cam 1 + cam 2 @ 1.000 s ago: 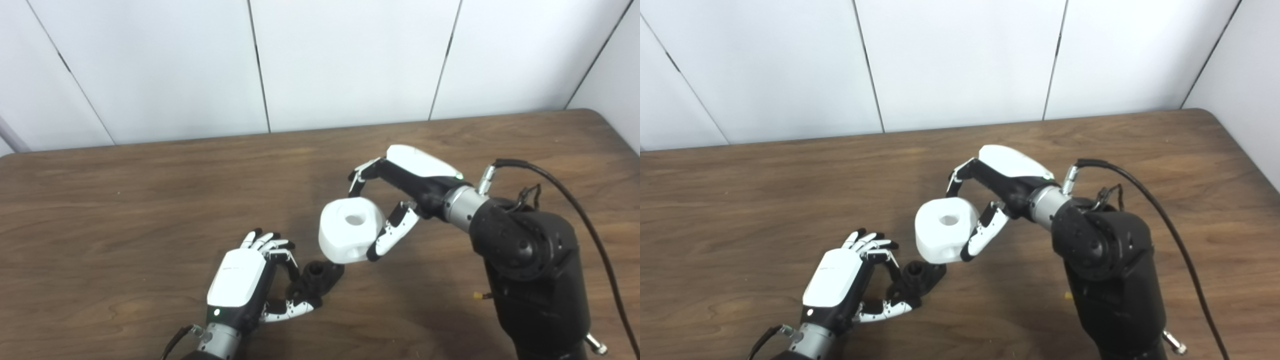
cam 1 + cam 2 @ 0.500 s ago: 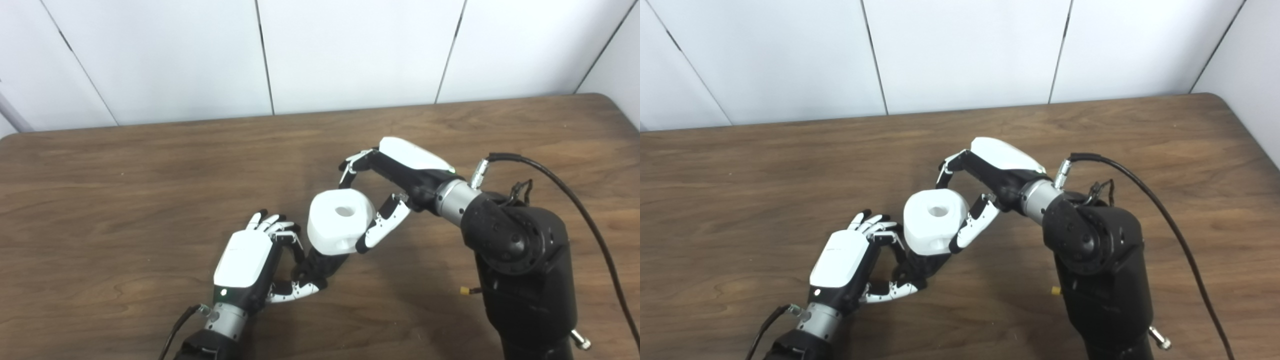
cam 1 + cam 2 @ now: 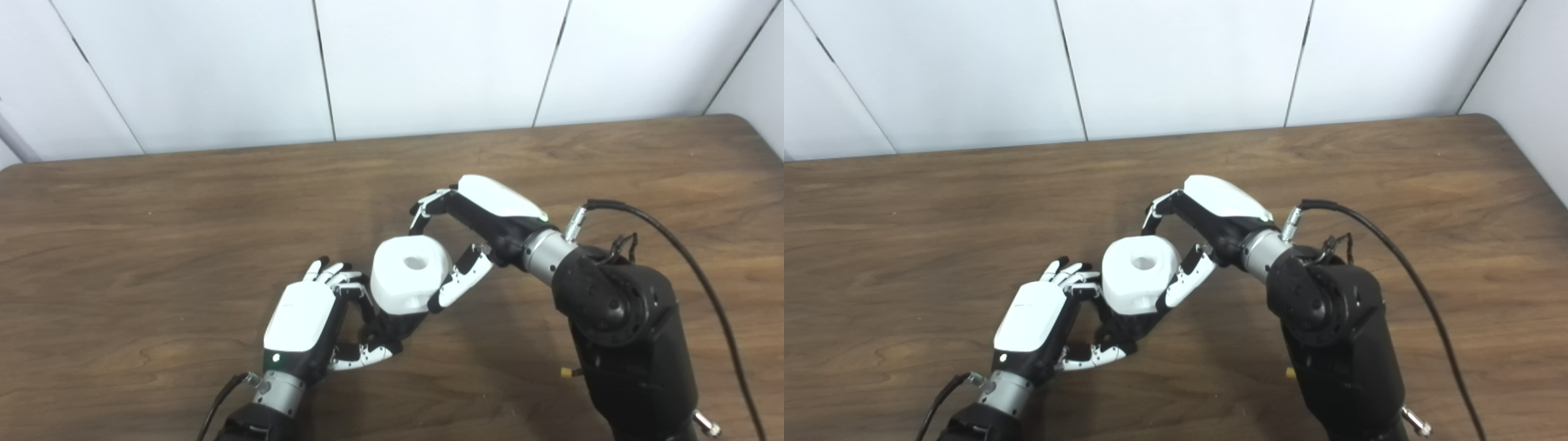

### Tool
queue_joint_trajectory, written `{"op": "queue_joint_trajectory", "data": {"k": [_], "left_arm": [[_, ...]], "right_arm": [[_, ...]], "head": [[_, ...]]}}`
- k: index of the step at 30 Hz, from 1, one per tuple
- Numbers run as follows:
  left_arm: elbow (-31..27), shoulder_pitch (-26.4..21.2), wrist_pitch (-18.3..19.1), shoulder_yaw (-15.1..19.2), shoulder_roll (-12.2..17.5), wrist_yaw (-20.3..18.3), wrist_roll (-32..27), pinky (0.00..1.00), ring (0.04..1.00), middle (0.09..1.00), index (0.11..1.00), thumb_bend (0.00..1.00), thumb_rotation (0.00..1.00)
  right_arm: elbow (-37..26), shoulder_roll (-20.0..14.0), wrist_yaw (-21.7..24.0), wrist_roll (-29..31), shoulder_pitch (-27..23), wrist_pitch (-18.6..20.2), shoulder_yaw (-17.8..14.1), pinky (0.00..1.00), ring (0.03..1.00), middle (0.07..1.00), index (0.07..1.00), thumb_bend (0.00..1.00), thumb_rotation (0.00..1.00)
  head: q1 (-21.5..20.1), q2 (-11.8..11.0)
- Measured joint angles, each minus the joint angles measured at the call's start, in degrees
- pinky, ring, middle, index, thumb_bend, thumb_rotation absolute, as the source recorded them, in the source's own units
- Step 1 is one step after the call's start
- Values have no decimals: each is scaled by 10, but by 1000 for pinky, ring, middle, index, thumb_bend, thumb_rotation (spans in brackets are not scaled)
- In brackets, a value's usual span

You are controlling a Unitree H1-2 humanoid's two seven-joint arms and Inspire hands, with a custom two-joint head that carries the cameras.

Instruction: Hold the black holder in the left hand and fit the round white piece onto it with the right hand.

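Observation:
My left hand (image 3: 306,321) is shut on the black holder (image 3: 392,327), pinching it between thumb and fingers low over the table. The round white piece (image 3: 409,282), with a hole in its top face, sits right over the holder and covers most of it. My right hand (image 3: 471,239) is shut on the white piece, thumb on its near side and fingers curled over its far side. Whether the piece touches the holder's peg is hidden. In the right eye view the white piece (image 3: 1139,274) hides the holder's (image 3: 1124,331) top.
The brown wooden table (image 3: 153,245) runs back to a white panelled wall (image 3: 429,61). My right arm's bulky black forearm (image 3: 618,331) and a black cable (image 3: 692,245) fill the lower right. A small yellow bit (image 3: 566,371) lies beside that arm.
My right hand has carried the white piece left and down, from beside the holder to right over it. The camera shifted at first. My left hand keeps its hold.

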Motion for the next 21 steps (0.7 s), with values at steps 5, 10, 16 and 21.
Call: {"op": "queue_joint_trajectory", "data": {"k": [5,10,16,21], "left_arm": [[0,0,0,0,-1,0,3,972,874,772,486,521,49],[0,0,0,-1,-2,0,6,967,873,773,487,521,49],[0,0,2,-1,-5,-1,6,974,878,776,487,521,49],[0,-1,4,-2,-5,-1,7,971,876,775,487,522,50]], "right_arm": [[1,-5,-12,4,1,0,10,1000,922,832,483,524,136],[2,-13,-21,9,4,0,17,1000,919,824,483,524,136],[3,-17,-29,13,4,0,24,1000,922,820,483,524,136],[7,-18,-30,16,5,0,26,1000,932,822,483,524,135]], "head": [[1,1],[2,1],[2,1],[3,2]]}}
